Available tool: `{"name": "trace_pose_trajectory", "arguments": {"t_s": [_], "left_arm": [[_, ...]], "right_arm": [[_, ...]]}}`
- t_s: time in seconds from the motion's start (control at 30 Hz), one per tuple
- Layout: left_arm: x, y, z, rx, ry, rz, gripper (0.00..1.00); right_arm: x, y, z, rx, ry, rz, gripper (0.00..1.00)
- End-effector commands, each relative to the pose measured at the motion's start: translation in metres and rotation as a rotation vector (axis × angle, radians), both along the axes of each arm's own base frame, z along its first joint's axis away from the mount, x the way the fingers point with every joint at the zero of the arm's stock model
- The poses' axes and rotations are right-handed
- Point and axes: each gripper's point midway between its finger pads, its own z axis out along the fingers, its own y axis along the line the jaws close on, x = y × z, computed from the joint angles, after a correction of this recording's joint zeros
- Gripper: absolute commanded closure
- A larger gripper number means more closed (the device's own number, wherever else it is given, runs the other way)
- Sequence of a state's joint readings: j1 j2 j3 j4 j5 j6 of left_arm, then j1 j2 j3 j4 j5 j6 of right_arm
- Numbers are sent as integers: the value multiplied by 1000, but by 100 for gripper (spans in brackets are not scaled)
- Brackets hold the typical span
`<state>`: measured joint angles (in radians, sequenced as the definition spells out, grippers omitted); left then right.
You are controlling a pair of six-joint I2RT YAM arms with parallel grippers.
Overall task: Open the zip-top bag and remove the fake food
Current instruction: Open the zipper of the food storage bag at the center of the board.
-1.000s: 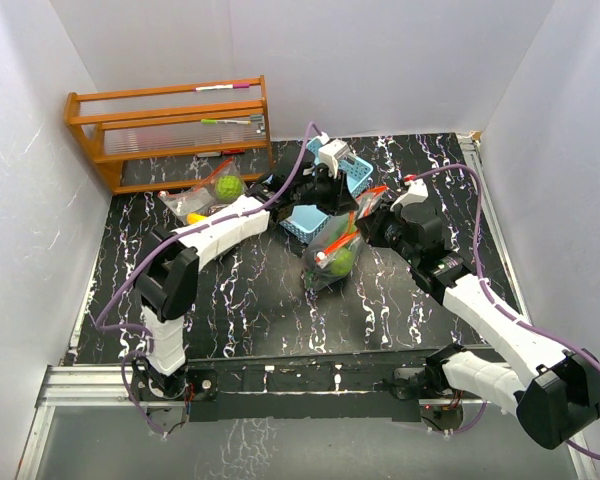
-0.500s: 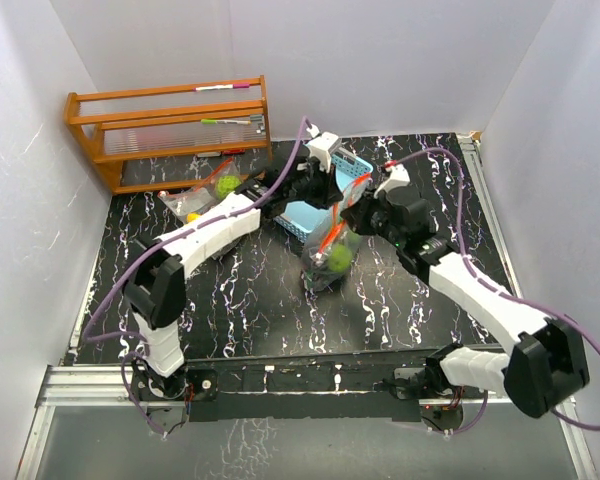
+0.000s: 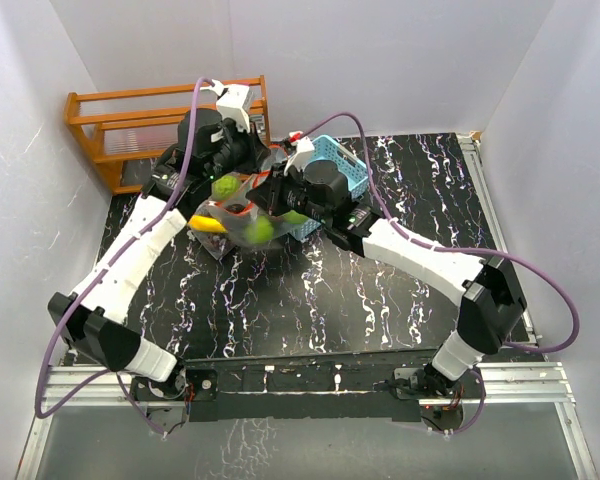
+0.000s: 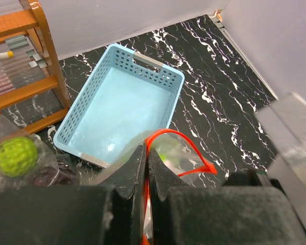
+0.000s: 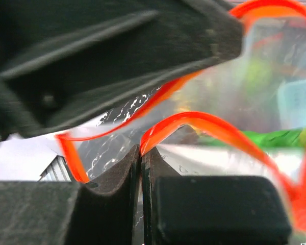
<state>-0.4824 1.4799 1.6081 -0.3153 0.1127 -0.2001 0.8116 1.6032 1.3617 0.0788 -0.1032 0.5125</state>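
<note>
The fake food (image 3: 260, 230) lies low in the zip-top bag (image 3: 242, 212), which seems lifted off the desk (image 3: 380, 300), between the wooden rack (image 3: 100, 130) and the blue basket (image 3: 345, 175). Its red mouth faces up. My left pincer (image 4: 146, 153) clamps one lip and my right pincer (image 5: 141, 150) the other, so pulling them apart should open it.

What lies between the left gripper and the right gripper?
The orange-rimmed mouth of the zip-top bag, pinched by left gripper and right gripper; right wrist view shows it.
</note>
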Motion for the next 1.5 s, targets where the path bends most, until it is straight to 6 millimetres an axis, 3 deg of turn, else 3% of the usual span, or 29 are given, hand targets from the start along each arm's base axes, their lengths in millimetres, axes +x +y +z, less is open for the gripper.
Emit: {"name": "trace_pose_trajectory", "arguments": {"t_s": [0.0,0.1,0.2,0.23,0.37,0.43,0.53,0.73,0.9,0.97,1.13,1.2,1.3,1.47], "left_arm": [[-20,7,34,-6,-53,-6,100],[-26,3,35,-27,-43,-30,100],[-34,-5,26,-62,-14,-79,100],[-38,-10,16,-76,6,-103,100],[-57,-24,-33,-141,86,-192,100],[-68,-34,-62,-167,145,-233,100],[-78,-49,-80,-167,168,-261,100],[-92,-66,-78,-158,149,-317,100],[-97,-75,-97,-153,186,-328,100],[-96,-78,-102,-164,196,-323,100],[-91,-76,-108,-174,208,-280,100],[-89,-75,-108,-174,207,-270,100],[-86,-79,-115,-180,225,-264,100],[-87,-81,-111,-181,234,-276,100]], "right_arm": [[0,-4,40,89,-80,6,93],[-4,-16,22,54,-52,-6,93],[-11,-35,-15,-5,5,-30,93],[-17,-45,-43,-48,45,-44,93],[-39,-82,-122,-135,201,-90,93],[-50,-97,-142,-149,243,-116,93],[-57,-113,-159,-188,274,-154,92],[-59,-142,-166,-281,273,-248,92],[-68,-142,-133,-236,216,-207,55],[-69,-144,-119,-228,193,-210,49],[-71,-150,-88,-168,157,-241,50],[-69,-150,-77,-107,142,-258,57],[-65,-142,-76,-13,153,-265,63],[-58,-116,-78,42,189,-205,64]]}}
